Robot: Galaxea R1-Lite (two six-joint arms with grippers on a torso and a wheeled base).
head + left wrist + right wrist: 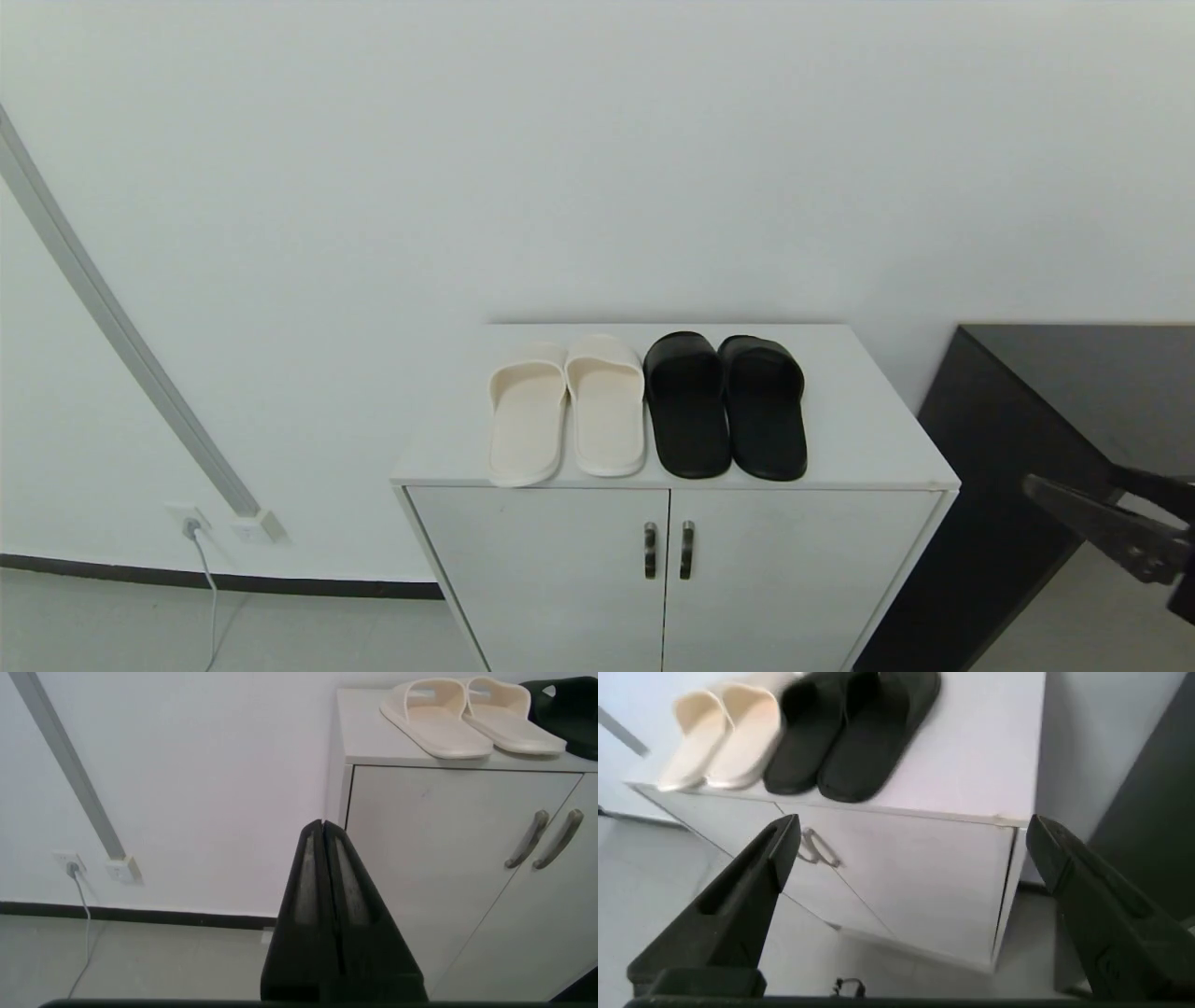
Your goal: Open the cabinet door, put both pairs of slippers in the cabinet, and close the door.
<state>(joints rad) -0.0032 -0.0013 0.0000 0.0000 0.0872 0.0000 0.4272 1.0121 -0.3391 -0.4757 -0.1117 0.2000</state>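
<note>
Since both doors [541, 579] are shut, the white slippers [567, 411] and black slippers [726, 406] wait on top of the cabinet [840, 411]. The pairs touch side by side, toes to the wall and heels at the front edge. That placing probably leaves them easy to take from the front. Two handles [668, 550] sit together at the middle seam, so I judge each door swings out from the centre.

Off the cabinet's right front, the right end effector [913, 826] has its fingers spread wide, likely readied for a handle. Off the left front, the left end effector [322, 826] has its fingers pressed together on nothing. Neither touches the cabinet, so opening a door looks like the step in hand.

A dark table [1074, 373] stands just right of the cabinet and may crowd the right door's swing.
</note>
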